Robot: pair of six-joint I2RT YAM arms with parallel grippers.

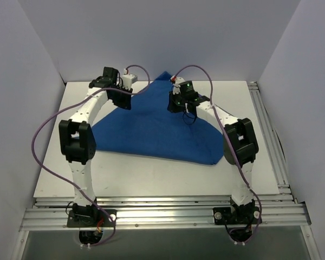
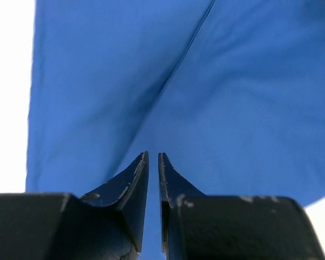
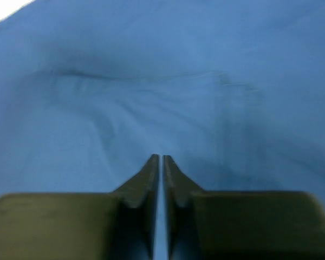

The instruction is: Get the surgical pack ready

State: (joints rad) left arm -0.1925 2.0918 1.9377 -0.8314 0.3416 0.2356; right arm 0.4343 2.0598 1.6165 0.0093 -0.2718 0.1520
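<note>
Surface: white tabletop [image 1: 151, 179], walled on three sides.
Pack location: blue cloth sheet [image 1: 151, 130], folded into a triangle, lies mid-table; contents not visible.
Left gripper [image 2: 153, 158]: jaws nearly together above a crease; pinch unconfirmed.
Right gripper [image 3: 161, 158]: jaws nearly together over the cloth; pinch unconfirmed.
Handling: probably light and limp. Pinch a corner or folded edge.

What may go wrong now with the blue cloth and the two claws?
1. The left claw and right claw stand almost closed at the blue cloth; any pinch looks thin and may slip in lifting.
2. If only one holds, the fold may go crooked on the table.
</note>
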